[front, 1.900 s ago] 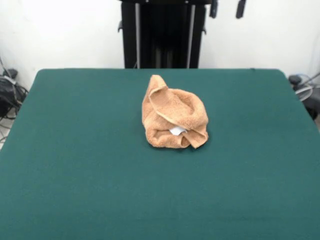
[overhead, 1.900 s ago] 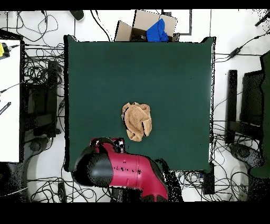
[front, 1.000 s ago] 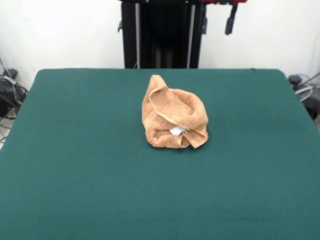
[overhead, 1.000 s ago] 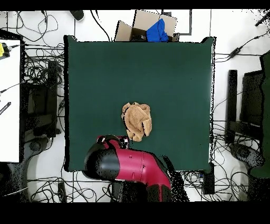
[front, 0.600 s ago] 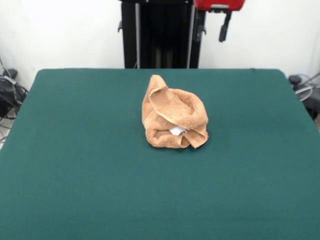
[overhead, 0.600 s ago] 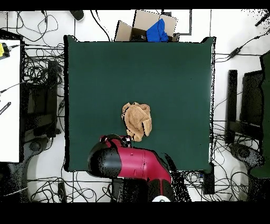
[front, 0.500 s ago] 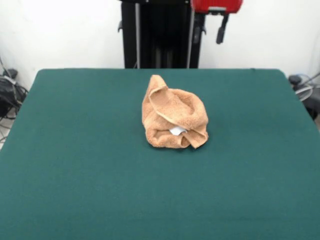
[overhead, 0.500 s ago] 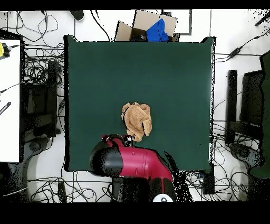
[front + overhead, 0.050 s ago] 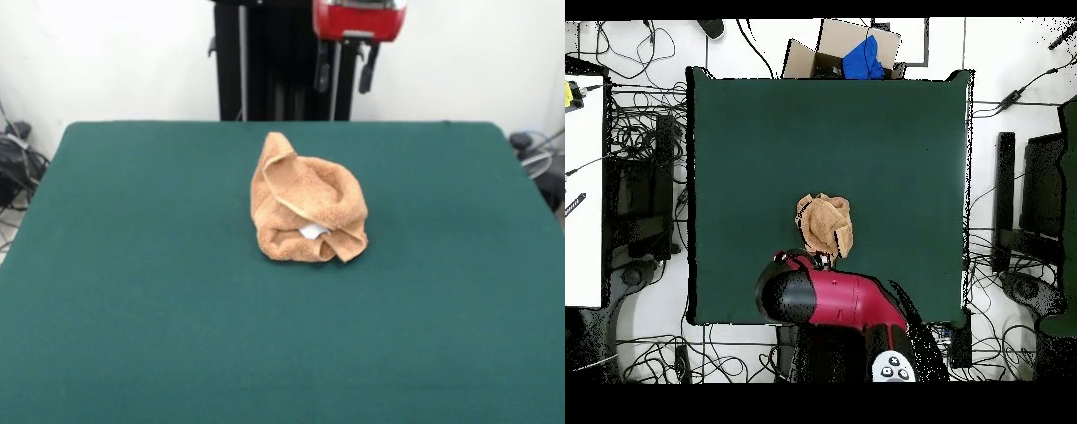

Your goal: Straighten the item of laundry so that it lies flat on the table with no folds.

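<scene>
My pincer (image 9: pixel 344 75) hangs open and empty, above and behind the crumpled hand towel (image 9: pixel 306 212), which sits bunched near the middle of the green surface (image 9: pixel 132 291). I judge this the approach; next I need to descend onto an outer fold.

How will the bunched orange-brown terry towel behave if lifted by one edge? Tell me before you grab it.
The bunched orange-brown terry towel is probably floppy: it slumps in soft folds, so a lifted edge should drape and unroll. It looks light. Pushed, it would likely crumple rather than slide whole across the dark green cloth-covered table.
</scene>
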Robot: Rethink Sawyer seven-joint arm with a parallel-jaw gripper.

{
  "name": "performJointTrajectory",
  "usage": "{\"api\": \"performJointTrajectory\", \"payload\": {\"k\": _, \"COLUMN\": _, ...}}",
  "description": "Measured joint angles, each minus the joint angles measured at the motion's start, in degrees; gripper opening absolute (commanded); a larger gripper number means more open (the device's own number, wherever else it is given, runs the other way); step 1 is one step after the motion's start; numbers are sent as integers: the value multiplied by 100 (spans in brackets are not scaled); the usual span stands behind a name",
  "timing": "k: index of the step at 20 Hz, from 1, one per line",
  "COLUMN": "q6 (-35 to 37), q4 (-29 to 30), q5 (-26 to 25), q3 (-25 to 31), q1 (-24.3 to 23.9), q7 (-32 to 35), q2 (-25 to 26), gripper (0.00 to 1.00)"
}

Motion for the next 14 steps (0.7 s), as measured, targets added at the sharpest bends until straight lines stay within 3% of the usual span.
{"api": "performJointTrajectory", "payload": {"k": 14, "q6": -113, "q4": -377, "q5": -314, "q3": 2, "q1": -411, "q7": 0, "q2": 402, "gripper": 100}}
